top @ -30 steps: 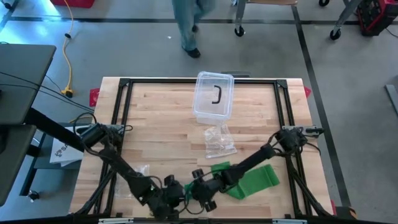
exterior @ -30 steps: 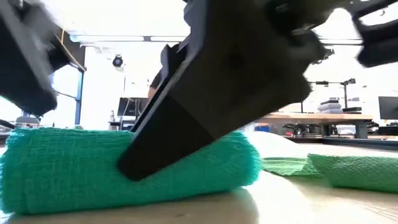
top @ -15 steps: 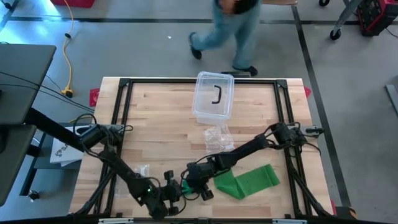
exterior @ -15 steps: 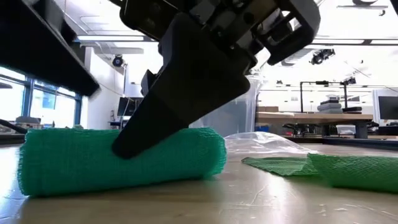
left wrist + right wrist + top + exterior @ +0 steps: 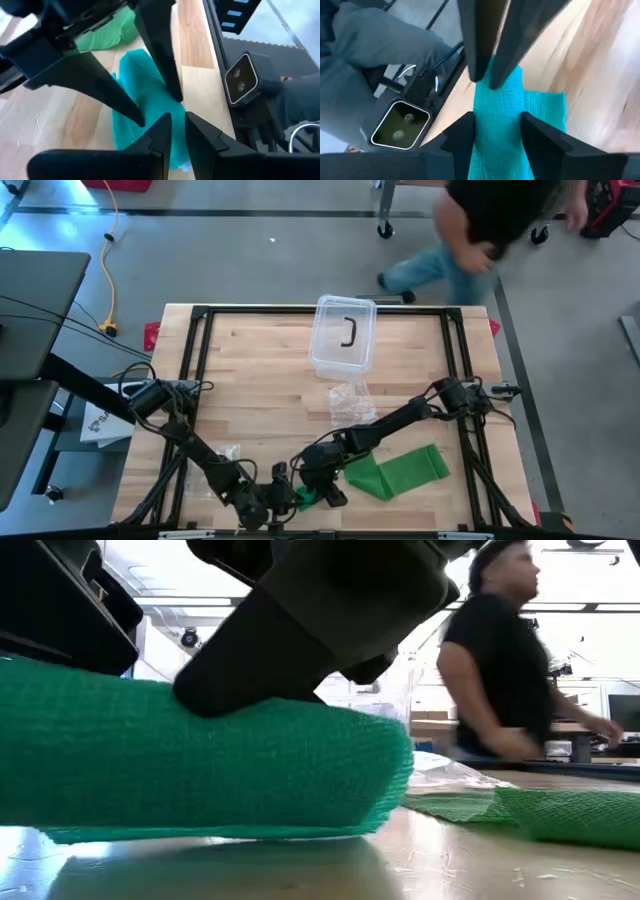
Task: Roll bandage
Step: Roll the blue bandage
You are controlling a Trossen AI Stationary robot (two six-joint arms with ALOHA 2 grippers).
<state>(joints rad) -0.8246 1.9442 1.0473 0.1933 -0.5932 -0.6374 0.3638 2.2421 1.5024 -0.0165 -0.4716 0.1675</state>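
Bandage roll (image 5: 200, 755): green mesh, wound into a thick cylinder, just above the bench at its near edge, between the two end effectors.
Separate cloth (image 5: 400, 470): unrolled green strip, flat on the wood, separate from the roll and to its right.
Right end effector (image 5: 495, 135): at the roll's right end, fingers (image 5: 542, 140) spread to either side of it, part open; not grasping the roll.
Left end effector (image 5: 175, 135): at the roll's other end, fingers (image 5: 155, 137) nearly together, tips at the mesh; whether they pinch it cannot be told.
Plastic container (image 5: 343, 332): clear, lidded, with a dark handle, at the far middle of the bench.
Plastic wrapper (image 5: 353, 406): clear, crumpled, between the container and the separate cloth.
Person (image 5: 480, 225): dark top, on the floor beyond the bench's far right corner.
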